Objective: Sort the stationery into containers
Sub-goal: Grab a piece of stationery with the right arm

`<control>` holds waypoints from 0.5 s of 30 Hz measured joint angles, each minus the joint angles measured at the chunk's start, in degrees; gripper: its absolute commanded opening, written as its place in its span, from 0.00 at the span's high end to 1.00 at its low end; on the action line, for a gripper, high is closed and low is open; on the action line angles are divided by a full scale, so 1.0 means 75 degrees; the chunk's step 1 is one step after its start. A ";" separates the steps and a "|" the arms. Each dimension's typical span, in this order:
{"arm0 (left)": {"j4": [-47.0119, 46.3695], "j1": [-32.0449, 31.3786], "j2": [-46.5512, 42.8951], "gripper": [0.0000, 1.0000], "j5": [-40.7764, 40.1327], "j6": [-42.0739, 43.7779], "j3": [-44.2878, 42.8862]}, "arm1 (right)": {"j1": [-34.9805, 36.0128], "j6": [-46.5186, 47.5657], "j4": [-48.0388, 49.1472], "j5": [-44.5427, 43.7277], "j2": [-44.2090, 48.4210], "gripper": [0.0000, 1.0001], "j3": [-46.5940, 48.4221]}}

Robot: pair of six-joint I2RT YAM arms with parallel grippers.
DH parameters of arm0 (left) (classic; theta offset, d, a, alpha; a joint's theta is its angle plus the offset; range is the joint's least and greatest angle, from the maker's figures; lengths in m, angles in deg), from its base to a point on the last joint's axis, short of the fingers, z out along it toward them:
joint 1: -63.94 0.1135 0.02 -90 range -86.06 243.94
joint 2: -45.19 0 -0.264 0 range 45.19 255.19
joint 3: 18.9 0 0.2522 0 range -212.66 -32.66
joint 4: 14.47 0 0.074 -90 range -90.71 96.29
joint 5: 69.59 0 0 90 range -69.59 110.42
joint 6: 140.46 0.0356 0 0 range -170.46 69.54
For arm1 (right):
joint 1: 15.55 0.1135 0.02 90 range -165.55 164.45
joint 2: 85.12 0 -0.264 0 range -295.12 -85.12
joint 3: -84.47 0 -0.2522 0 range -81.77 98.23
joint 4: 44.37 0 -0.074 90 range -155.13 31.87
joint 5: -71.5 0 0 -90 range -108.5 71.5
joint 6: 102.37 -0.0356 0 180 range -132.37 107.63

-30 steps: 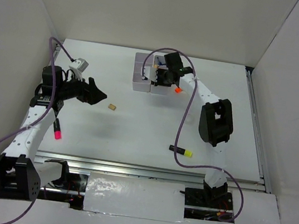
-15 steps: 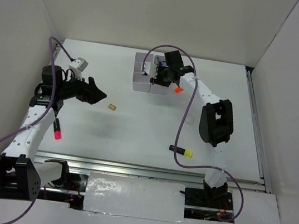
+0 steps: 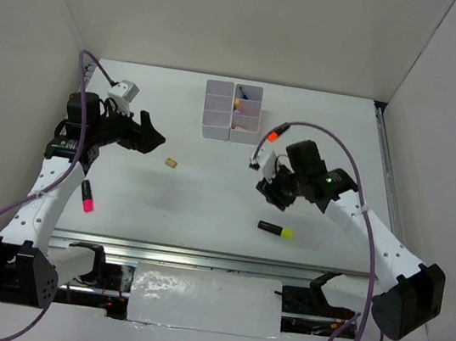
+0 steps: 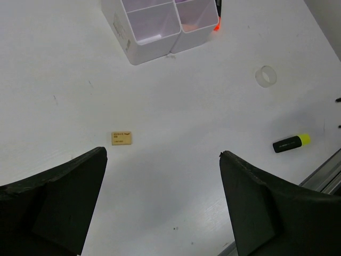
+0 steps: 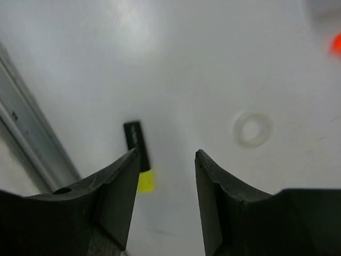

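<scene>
so, tan eraser (image 4: 121, 138) shows printed text, illegible.

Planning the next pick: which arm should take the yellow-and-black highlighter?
Right. The right gripper, jaws open, hangs close to the yellow-and-black highlighter. The left gripper is across the table, nearer the tan eraser.

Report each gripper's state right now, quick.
Left gripper: open, empty, above the small tan rectangular eraser.
Right gripper: open, empty, over the table by the yellow-and-black highlighter.
</scene>
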 measured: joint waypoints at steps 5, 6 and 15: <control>0.0283 -0.0414 -0.0099 0.01 -0.0385 -0.0087 -0.0003 | -0.0291 -0.0420 -0.0758 -0.0105 0.0210 0.32 -0.1696; 0.0335 -0.0504 -0.0099 0.01 -0.0443 -0.0090 -0.0003 | -0.0300 -0.0513 -0.0857 -0.0102 0.0175 0.32 -0.1786; 0.0746 -0.1070 -0.0102 0.01 -0.1046 -0.0026 -0.0085 | 0.0574 -0.1177 -0.0440 -0.0082 -0.0595 0.33 -0.2340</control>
